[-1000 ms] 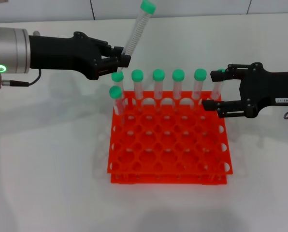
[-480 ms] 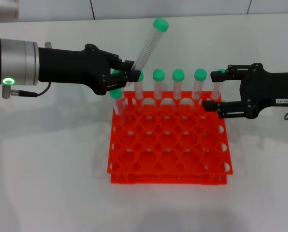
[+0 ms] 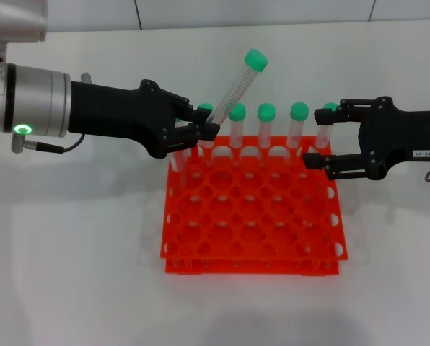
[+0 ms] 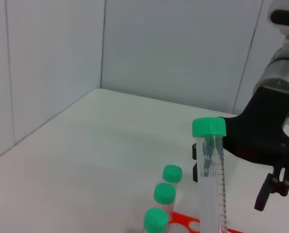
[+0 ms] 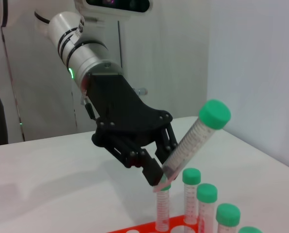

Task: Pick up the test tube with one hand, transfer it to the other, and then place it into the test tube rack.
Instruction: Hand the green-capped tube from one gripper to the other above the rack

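My left gripper (image 3: 205, 134), plain black, is shut on the lower end of the test tube (image 3: 234, 95). The tube leans up and to the right, its green cap (image 3: 255, 59) high above the back row of the orange-red test tube rack (image 3: 251, 268). The right wrist view shows the same tube (image 5: 192, 140) pinched in the left gripper (image 5: 156, 175). In the left wrist view the held tube (image 4: 211, 174) stands close. My right gripper (image 3: 318, 138), with a white label, is open at the rack's back right corner. A racked tube (image 3: 325, 128) stands behind its fingers.
Several green-capped tubes (image 3: 266, 126) stand in the rack's back row, and one more is at the left behind my left fingers. The rack's other holes are vacant. A white table (image 3: 71, 252) surrounds the rack, and a wall lies behind it.
My left gripper has carried the tube rightward over the rack's back left corner, and the tube now leans further toward the right gripper. The right arm has not moved.
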